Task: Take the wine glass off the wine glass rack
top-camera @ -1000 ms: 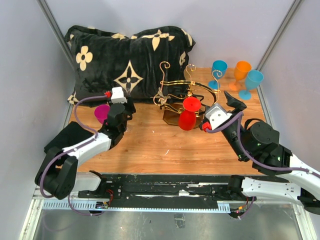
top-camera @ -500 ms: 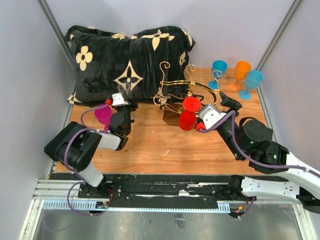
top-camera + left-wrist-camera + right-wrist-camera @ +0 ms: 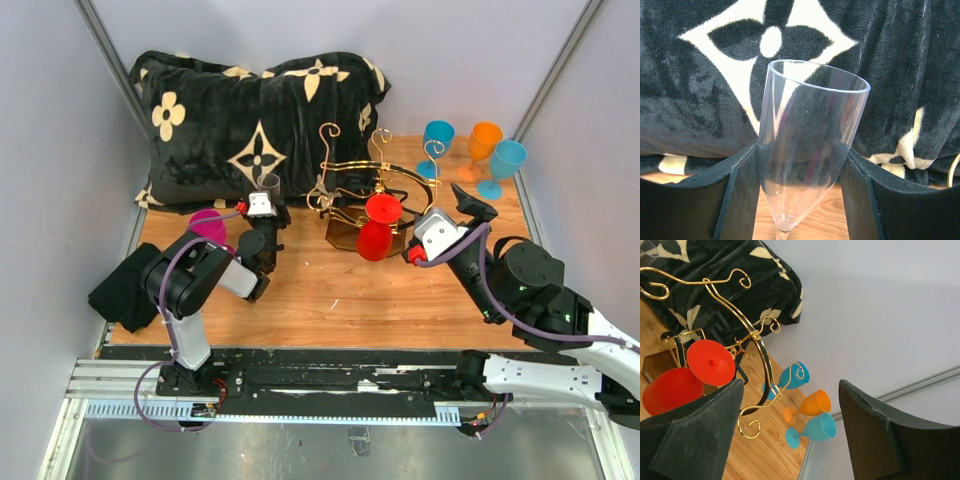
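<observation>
Far left, a magenta wine glass (image 3: pixel 207 224) stands on the wooden worktop (image 3: pixel 330 290), just in front of the black cushion (image 3: pixel 210 120) with its cream flower pattern. Right beside it the left arm is folded in tight. The left end effector (image 3: pixel 267 195) is clenched on a clear wine glass (image 3: pixel 807 130). On the wrist view both black fingers (image 3: pixel 740 195) press against the sides of the bowl, low down. The glass leans a touch, rim up, with the cushion filling the background.

On to the middle: the wine glass rack (image 3: pixel 341 236) sits on the worktop just off the cushion's right end, its gold wire scrolls rising from the dark brown base. The red wine glass (image 3: pixel 374 240) is on the rack, hung by its foot in the wire. The round foot faces up and the bowl hangs toward the near side.

Just right of that red glass is the right end effector (image 3: pixel 790 382), and it's released, fingers spread wide with nothing between them. It's near the glass but not touching it or the rack.

Back right corner: a blue wine glass (image 3: pixel 437 135), an orange wine glass (image 3: pixel 485 138) and a teal wine glass (image 3: pixel 506 158) stand upright, close together beyond the rack.
</observation>
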`<act>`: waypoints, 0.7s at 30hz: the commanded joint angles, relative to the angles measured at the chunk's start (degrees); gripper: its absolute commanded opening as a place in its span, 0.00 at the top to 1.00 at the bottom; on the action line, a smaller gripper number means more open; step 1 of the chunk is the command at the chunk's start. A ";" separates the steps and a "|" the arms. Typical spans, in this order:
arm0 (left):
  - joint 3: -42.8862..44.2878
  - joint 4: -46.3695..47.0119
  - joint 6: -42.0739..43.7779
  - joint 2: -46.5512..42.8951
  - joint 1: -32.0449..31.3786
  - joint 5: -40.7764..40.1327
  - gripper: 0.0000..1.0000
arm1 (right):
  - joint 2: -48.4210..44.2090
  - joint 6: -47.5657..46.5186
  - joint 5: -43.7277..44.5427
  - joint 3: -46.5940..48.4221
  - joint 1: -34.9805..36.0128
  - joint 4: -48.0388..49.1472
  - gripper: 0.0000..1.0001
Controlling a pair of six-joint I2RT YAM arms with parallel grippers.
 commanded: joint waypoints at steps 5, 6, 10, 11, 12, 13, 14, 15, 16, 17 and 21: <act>-0.53 17.15 0.36 1.08 -1.63 -3.71 0.24 | -1.24 0.73 2.25 0.68 -0.48 -1.09 0.22; -0.75 17.12 0.53 1.03 -1.81 -4.06 0.21 | -1.32 0.77 2.37 0.60 -0.52 -1.12 0.22; -1.67 17.13 0.54 -0.06 -2.28 -4.13 0.11 | -1.84 1.77 2.56 0.13 -0.50 -1.06 0.22; -1.91 17.15 0.53 -0.37 -2.51 -4.31 0.08 | -1.87 2.29 2.55 -0.03 -0.50 -1.07 0.22; -2.12 17.15 0.45 -0.64 -2.55 -4.37 0.07 | -1.87 2.69 2.56 -0.15 -0.48 -1.11 0.22; -2.31 17.15 0.52 -0.83 -2.71 -4.40 0.05 | -1.76 3.21 2.69 -0.25 -0.48 -1.08 0.22; -2.48 17.13 0.63 -1.08 -2.81 -4.61 0.03 | -1.63 3.93 3.09 -0.32 -0.52 -1.08 0.22; -2.73 17.14 0.74 -1.49 -2.89 -4.72 0.01 | -1.42 4.62 3.28 -0.36 -0.51 -1.35 0.22; -2.91 17.15 0.92 -1.88 -3.05 -4.73 0.00 | -1.17 5.43 3.51 -0.34 -0.48 -1.82 0.22; -3.08 17.14 1.37 -2.33 -3.30 -4.80 0.00 | -0.87 6.31 3.99 -0.54 -0.55 -2.10 0.22; -3.94 17.02 3.68 -5.64 -4.19 -5.04 0.00 | 0.76 13.51 7.56 0.50 -0.49 -4.83 0.22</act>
